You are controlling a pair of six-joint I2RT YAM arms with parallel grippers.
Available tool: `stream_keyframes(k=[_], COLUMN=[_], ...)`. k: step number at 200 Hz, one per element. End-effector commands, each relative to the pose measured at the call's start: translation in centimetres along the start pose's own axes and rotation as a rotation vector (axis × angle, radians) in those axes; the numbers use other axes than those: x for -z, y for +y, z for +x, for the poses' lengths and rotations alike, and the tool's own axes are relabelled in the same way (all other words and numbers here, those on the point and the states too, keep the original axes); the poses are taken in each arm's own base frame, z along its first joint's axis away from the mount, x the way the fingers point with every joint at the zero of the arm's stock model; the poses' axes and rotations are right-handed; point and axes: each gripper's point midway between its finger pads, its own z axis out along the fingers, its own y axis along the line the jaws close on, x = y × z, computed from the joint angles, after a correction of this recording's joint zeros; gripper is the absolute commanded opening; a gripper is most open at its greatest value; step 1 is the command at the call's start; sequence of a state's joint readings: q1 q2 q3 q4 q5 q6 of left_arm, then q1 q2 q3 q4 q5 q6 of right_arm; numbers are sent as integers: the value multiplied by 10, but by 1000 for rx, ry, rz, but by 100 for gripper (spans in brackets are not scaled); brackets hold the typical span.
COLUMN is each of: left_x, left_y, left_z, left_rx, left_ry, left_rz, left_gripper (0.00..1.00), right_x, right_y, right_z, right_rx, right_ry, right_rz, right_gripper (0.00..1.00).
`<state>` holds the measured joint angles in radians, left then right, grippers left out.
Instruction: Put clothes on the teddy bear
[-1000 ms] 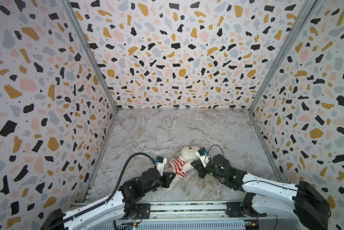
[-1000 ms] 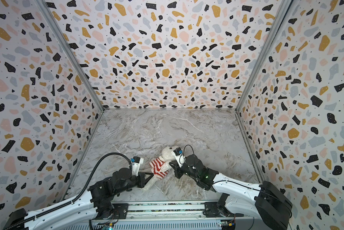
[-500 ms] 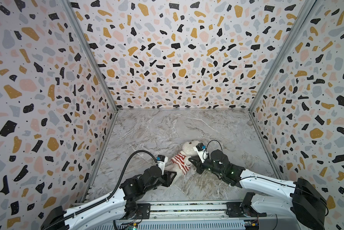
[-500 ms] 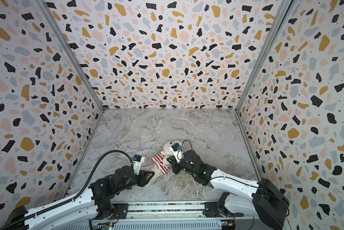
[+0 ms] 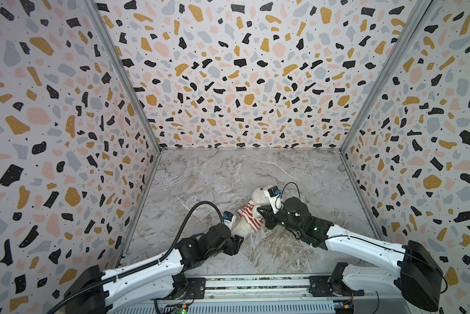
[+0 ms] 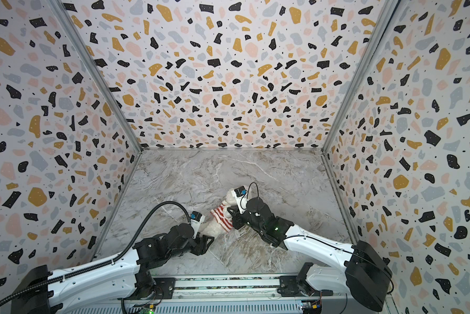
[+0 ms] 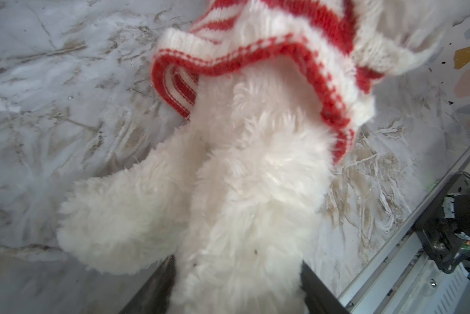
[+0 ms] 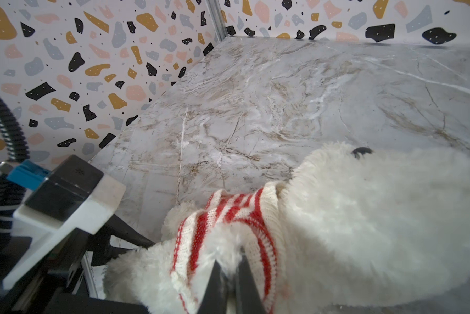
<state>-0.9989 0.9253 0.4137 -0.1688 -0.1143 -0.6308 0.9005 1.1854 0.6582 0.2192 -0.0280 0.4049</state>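
While the sweater (image 5: 249, 214) sits only partway down, the step in hand appears to be drawing its hem over the belly of the teddy bear (image 5: 261, 197). In both top views the bear lies on the marble table (image 5: 228, 174), low in the frame and near the centre, with its head toward the upper right and its bare legs toward the lower left. The right wrist view shows the collar already round the neck. The left wrist view shows the red-edged hem bunched high across the body, with white fur exposed below it. The right gripper (image 8: 231, 269) has its fingers pressed together, pinching the bear's furry arm. The left gripper (image 7: 236, 269) is spread, one finger on each side of a furry leg; whether the pads touch the fur cannot be told. To do this well, the right pinch should probably act as an anchor, holding the arm steady so the bear does not slide along the table. The left gripper would do best to take the hem edge itself, not the leg, and pull toward the feet in short, low strokes. Working each side in turn should stop the knit riding up opposite. Fluffy pile may snag the hem, and whether both arms are through the sleeves is unclear.
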Motion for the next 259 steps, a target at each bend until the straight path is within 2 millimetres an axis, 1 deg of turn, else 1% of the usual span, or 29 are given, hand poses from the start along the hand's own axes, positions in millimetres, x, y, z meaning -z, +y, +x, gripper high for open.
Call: stream_keyframes(k=[1, 13, 31, 56, 70, 75, 104, 119, 132, 146, 161, 171, 181, 195, 211, 230, 245, 259], left_x=[-5, -9, -9, -1, 6, 8, 28, 35, 40, 39, 39, 38, 33, 25, 17, 8, 7, 7], left_y=[-12, -13, -20, -34, -44, -49, -86, -94, -95, -82, -64, -47, -26, 2, 21, 50, 72, 99], left_z=[-25, -24, -28, -35, -39, -40, -51, -56, -62, -69, -78, -84, -85, -79, -69, -54, -48, -40], left_rx=[-24, -21, -6, -1, -4, -3, 33, 53, 88, 163, 257, 315, 359, 376, 377, 351, 352, 368], left_ry=[-79, -77, -93, -107, -101, -98, -89, -96, -114, -128, -149, -174, -180, -155, -123, -92, -98, -110], left_rz=[3, 1, 39, 102, 148, 173, 361, 408, 449, 463, 496, 491, 436, 339, 261, 89, -9, -131], left_gripper=[58, 43, 21, 0, 0, 0, 0, 0, 0, 0, 0, 0, 0, 0, 0, 0, 0, 0], right_x=[2, 1, 5, 13, 21, 24, 41, 52, 61, 68, 70, 67, 61, 53, 43, 28, 16, 6], right_y=[3, 2, 1, -4, -7, -9, -17, -22, -25, -28, -30, -31, -32, -32, -31, -35, -39, -39], right_z=[-22, -21, -22, -24, -27, -28, -38, -43, -49, -53, -54, -51, -47, -44, -43, -39, -37, -38], right_rx=[-44, -51, -53, -37, -24, -19, 9, 21, 32, 45, 63, 73, 80, 84, 83, 74, 58, 59], right_ry=[-51, -51, -55, -46, -47, -47, -67, -85, -106, -120, -120, -108, -89, -76, -71, -53, -37, -23], right_rz=[4, 7, 18, 53, 75, 84, 146, 181, 209, 231, 242, 246, 245, 232, 210, 192, 158, 137], right_gripper=[0, 0, 0, 0, 3, 5, 30, 41, 50, 57, 60, 61, 62, 62, 62, 62, 62, 62])
